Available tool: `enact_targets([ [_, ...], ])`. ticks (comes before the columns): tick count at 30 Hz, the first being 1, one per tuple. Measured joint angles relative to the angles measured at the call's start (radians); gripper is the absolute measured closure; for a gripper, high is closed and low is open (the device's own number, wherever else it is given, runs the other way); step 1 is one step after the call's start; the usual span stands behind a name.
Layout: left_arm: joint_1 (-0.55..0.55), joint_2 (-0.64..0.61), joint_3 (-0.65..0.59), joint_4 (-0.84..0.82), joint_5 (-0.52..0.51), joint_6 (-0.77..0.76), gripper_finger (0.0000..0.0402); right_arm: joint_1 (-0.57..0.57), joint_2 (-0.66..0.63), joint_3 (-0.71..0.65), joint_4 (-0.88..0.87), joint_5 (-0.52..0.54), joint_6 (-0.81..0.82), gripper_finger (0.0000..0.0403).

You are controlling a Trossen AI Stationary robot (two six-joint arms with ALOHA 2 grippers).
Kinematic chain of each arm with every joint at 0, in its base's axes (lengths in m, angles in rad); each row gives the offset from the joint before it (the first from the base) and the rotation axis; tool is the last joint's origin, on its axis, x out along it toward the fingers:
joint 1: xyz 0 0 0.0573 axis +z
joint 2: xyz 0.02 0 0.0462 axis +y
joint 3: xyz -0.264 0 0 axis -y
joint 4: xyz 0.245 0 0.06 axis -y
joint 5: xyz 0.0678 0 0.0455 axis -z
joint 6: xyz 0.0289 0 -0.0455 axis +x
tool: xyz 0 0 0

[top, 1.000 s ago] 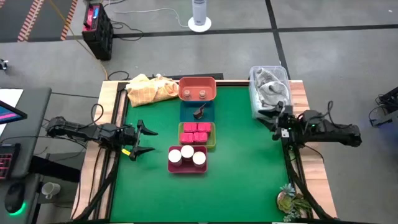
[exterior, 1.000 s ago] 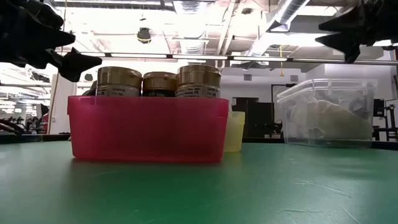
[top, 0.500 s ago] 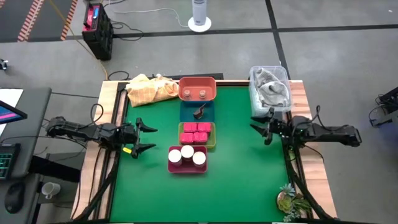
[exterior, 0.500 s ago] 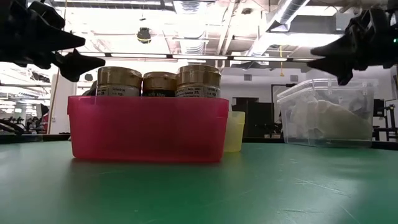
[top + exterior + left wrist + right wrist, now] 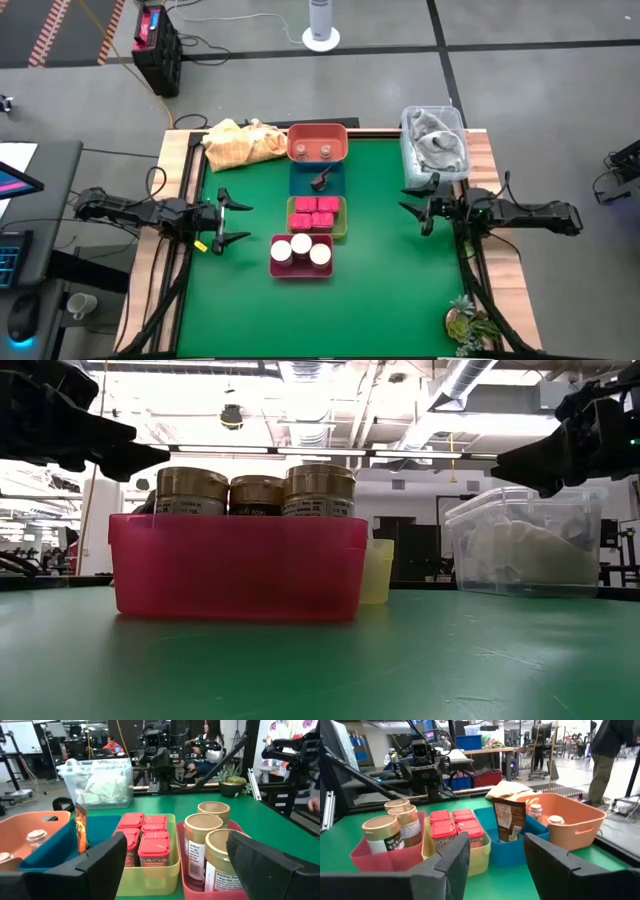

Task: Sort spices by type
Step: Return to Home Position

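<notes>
- Spices [image 5: 315,212] sit in four trays, one kind in each. The trays make one row down the middle of the table [image 5: 385,290]. The row runs from the middle of the far edge toward the near edge.
- At the far edge is the orange tray [image 5: 300,140] with two little jars [image 5: 317,151] with pale caps.
- Next comes the blue tray [image 5: 303,185] with one brown packet [image 5: 320,181] standing up.
- Then comes the yellow tray [image 5: 316,236] with four pink blocks [image 5: 316,211] packed tight together.
- Last, near the middle of the table, is the red tray [image 5: 300,272]. It has three tubs [image 5: 300,248] with tan sides and cream tops, touching each other.
- Left gripper [image 5: 238,221] hangs just inside the left edge, level with the yellow and red trays. Its fingers are spread wide and hold nothing. It points at the row and is the nearer one.
- Right gripper [image 5: 412,207] hangs inside the right edge, near the clear box [image 5: 435,140]. It is half open and empty too, and it also points at the row.
- So the row lies between the two grippers (each one faces it from its own side).
- I think the sorting is done. To go home, each arm only has to pull back toward its own edge, away from the trays.
</notes>
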Motion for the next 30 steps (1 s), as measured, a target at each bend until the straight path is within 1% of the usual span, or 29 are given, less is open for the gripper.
enact_targets([
  [30, 0.0, 0.0, 0.0, 0.0, 0.001, -0.005, 0.0077, 0.0, -0.001, -0.001, -0.006, 0.002, -0.015, 0.019],
])
